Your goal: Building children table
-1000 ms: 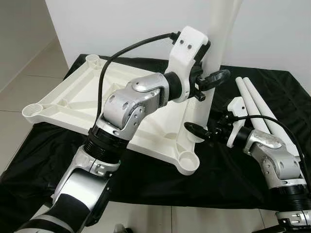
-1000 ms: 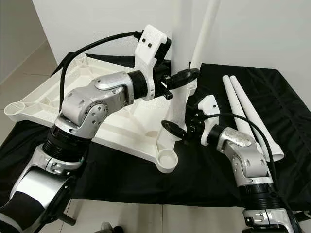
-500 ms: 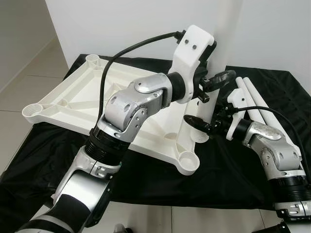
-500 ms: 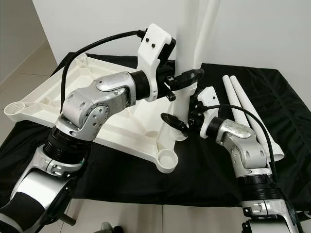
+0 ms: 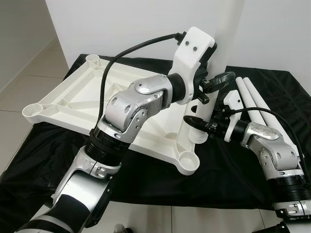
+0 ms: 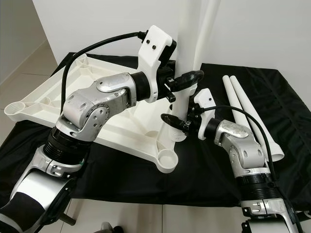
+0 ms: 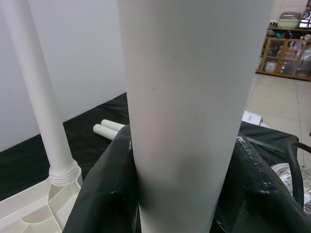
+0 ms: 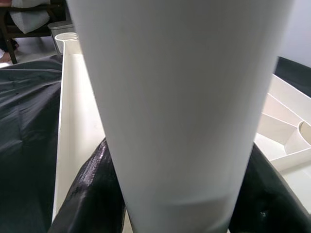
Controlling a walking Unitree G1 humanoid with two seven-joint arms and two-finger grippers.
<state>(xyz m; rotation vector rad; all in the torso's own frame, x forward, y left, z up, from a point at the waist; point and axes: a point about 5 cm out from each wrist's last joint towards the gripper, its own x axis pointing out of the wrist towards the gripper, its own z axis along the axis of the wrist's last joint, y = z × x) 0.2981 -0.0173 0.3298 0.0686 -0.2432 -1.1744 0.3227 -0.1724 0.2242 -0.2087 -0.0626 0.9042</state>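
Note:
The white table top (image 5: pixel 73 97) lies upside down on a black cloth. A white leg (image 6: pixel 187 39) stands nearly upright over its right edge, its ribbed lower end (image 5: pixel 197 136) just behind the empty front corner socket (image 5: pixel 188 162). My left gripper (image 5: pixel 214 82) is shut on the leg's middle. Lower down, my right gripper (image 5: pixel 199 124) is shut on the same leg. In the wrist views black fingers (image 7: pixel 107 194) (image 8: pixel 92 194) press both sides of the leg (image 7: pixel 194 97). A second leg (image 6: pixel 209 24) stands in a far socket.
Two loose white legs (image 5: pixel 257 102) lie side by side on the cloth (image 5: pixel 146 179) to the right. Open sockets sit at the left corner (image 5: pixel 33 110) and far left corner (image 5: pixel 93 59). A white wall rises behind; tiled floor lies to the left.
The left gripper has carried the leg slightly right. The right gripper has stayed at the leg's lower part.

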